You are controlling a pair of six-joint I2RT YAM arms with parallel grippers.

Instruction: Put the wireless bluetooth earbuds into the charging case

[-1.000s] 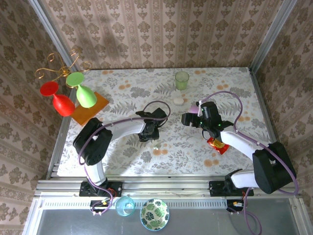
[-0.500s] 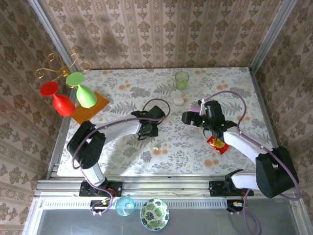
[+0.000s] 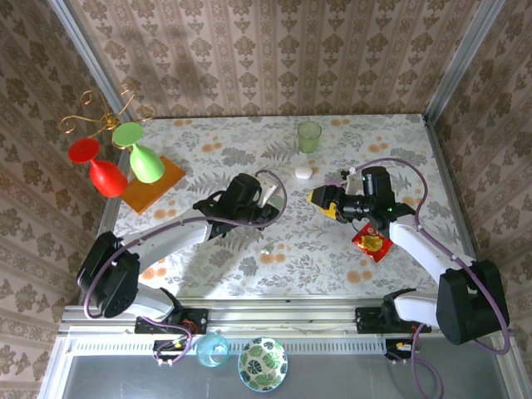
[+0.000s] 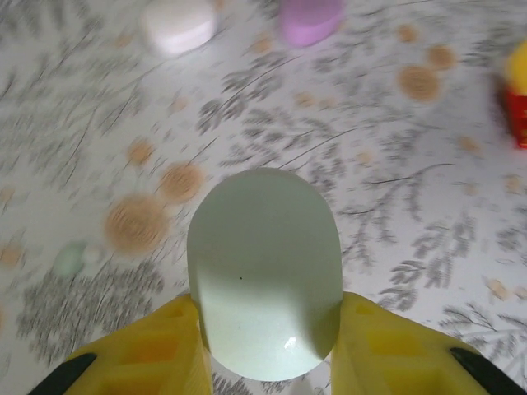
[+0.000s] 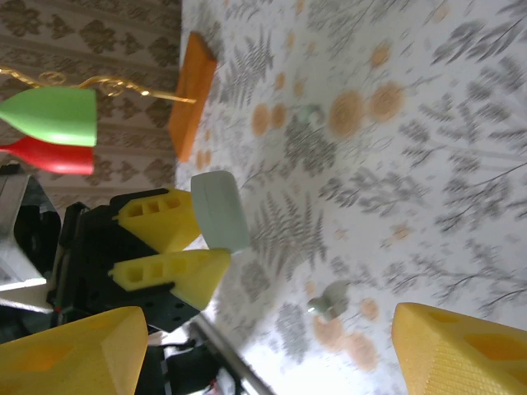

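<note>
- My left gripper was shut on the pale green, pebble-shaped plastic charging case. My yellow fingers pinched only its near end, and the rest stuck out past them.
- My right gripper was wide open and held nothing. In the top view it was at 3 o'clock from my left gripper and faced it.
- A tiny pale earbud lay on the flowered table, at about 6 o'clock from my left gripper. No bud was in the case yet.
- I saw no open lid on the case, so I think it was closed. A bud pushed at a closed lid would just fall.
- The case looked smooth and round, and I held little of it. A push from my other gripper could twist it or pop it out.
- The bud was very small and round. It could roll away or shoot out from my fingers if I pinched it off-centre.
- A white pebble case and a purple pebble case sat at about 1 o'clock. I could mix up which bud goes where.
</note>
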